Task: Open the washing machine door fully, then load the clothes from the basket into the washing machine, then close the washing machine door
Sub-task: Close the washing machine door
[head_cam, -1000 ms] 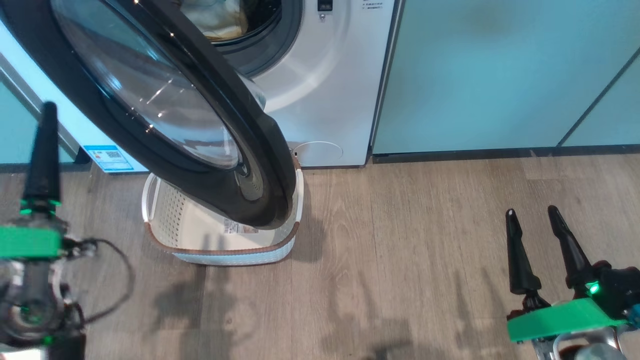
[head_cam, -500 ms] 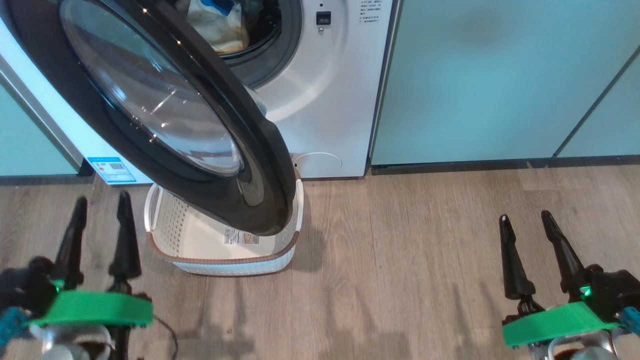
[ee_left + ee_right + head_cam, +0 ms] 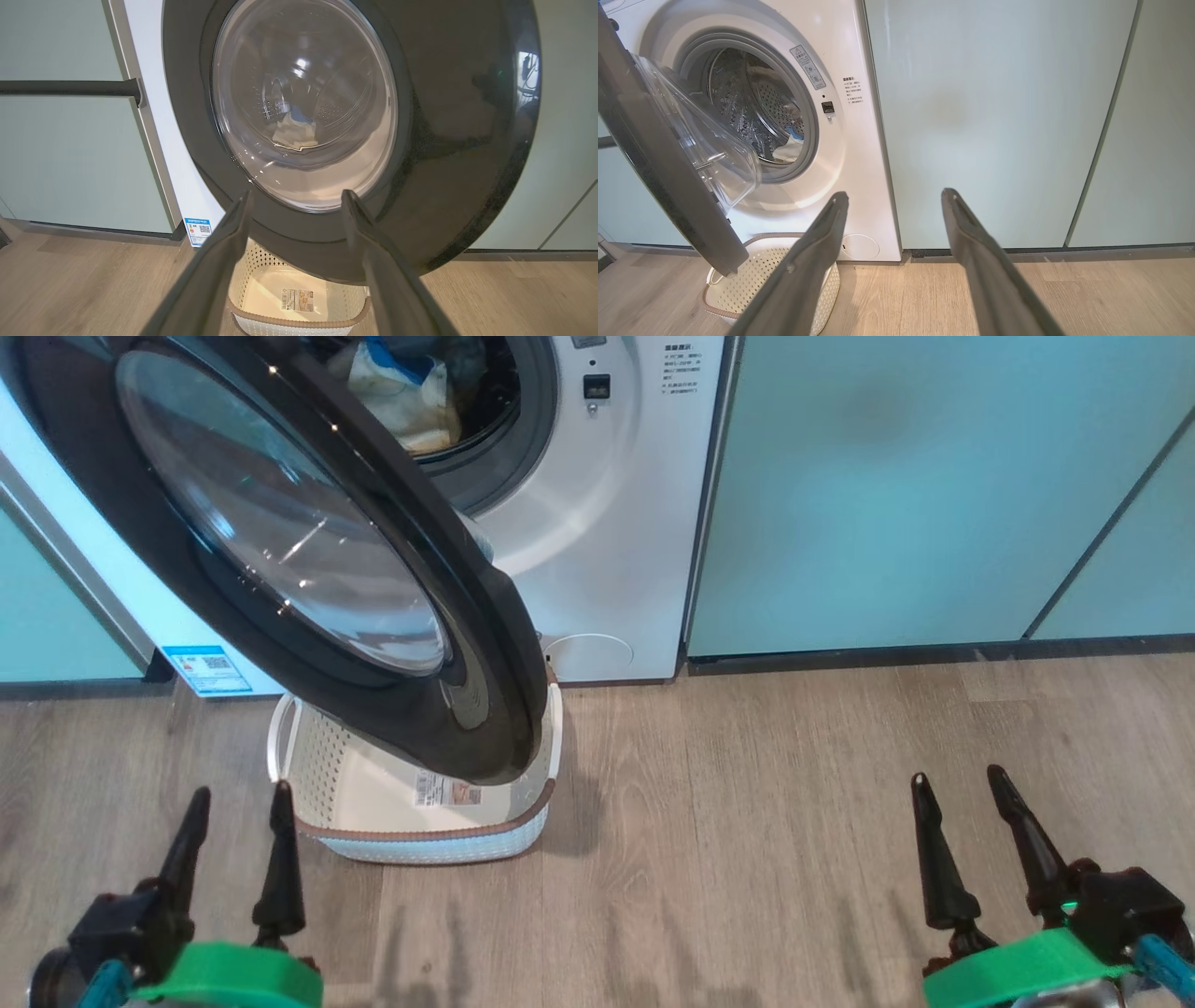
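The washing machine door (image 3: pixel 280 569) stands swung out from the washing machine (image 3: pixel 607 569), about half open. Its free edge hangs over the basket (image 3: pixel 420 845), which sits on the floor (image 3: pixel 747 803) right in front of the machine and looks empty but for its label (image 3: pixel 448 791). The clothes (image 3: pixel 401 401), pale yellow with a bit of blue, lie inside the machine's drum (image 3: pixel 752 102), so I'd say loading is done and closing is the step in hand.

The left pincer (image 3: pixel 240 791) is spread open and empty, low in front of the machine, facing the door's outer face. The right pincer (image 3: pixel 957 775), also open and holding nothing, sits well off to the right of the machine.

To close it well, I'd press the left pincer against the black rim near the free edge and follow through until the latch (image 3: pixel 596 385) catches, checking first that no cloth drapes over the grey ring (image 3: pixel 537 439).

The door is big, round and glossy black, with a clear domed glass centre.
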Robot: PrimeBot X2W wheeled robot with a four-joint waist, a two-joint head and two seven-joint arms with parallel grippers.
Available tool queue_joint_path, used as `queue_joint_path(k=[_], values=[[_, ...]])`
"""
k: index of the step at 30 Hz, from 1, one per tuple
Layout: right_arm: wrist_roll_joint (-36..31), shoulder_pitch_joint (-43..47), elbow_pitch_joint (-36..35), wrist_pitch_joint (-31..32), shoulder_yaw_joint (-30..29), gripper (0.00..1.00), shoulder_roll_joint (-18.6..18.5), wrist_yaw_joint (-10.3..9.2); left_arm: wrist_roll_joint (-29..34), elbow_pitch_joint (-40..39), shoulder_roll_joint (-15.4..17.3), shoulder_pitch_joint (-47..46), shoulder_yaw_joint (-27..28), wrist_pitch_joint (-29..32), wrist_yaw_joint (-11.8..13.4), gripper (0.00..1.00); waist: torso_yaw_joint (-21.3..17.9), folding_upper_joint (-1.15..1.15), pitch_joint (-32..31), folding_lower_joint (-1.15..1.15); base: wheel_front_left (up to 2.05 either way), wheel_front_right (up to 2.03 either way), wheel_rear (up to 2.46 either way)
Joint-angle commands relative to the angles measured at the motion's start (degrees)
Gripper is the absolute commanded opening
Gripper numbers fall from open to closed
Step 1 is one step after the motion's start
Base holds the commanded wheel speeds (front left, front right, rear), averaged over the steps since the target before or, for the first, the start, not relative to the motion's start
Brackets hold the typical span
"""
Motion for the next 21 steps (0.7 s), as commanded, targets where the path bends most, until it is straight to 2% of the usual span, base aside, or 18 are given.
queue_joint_path(k=[1,9,10,11,12,21], values=[[0.0,-1.1,-1.5,-0.6,1.4,1.0,0.0,-0.16,0.4,-1.6,0.5,-1.5,1.4,-0.5,0.3,1.0,-0.1,0.0,-0.1,0.0,0.0,0.0,0.0],[0.3,-1.2,-1.2,-0.6,1.9,1.0,0.0,-0.16,0.7,-1.2,0.6,-1.4,1.0,-0.1,1.0,1.0,-0.4,0.0,-0.4,0.0,0.0,0.0,0.0],[0.4,-1.2,-1.1,-0.6,1.9,0.82,0.0,-0.16,0.7,-1.2,0.6,-1.4,0.9,0.0,1.1,1.0,-0.4,0.0,-0.4,0.0,0.0,0.0,0.0],[0.5,-1.1,-1.0,-0.6,1.9,0.2,0.0,-0.16,0.7,-1.2,0.6,-1.3,0.9,0.0,1.2,1.0,-0.4,0.0,-0.5,0.0,0.0,0.0,0.0],[0.6,-1.1,-0.9,-0.6,2.0,0.0,0.0,-0.16,0.8,-1.2,0.6,-1.3,0.8,0.1,1.2,1.0,-0.4,0.0,-0.5,0.0,0.0,0.0,0.0],[0.7,-1.3,0.1,-0.6,2.1,0.0,0.0,-0.16,1.3,-1.3,0.7,-1.4,0.2,-0.1,1.9,1.0,0.1,0.0,-0.6,0.0,0.0,0.0,0.0]])
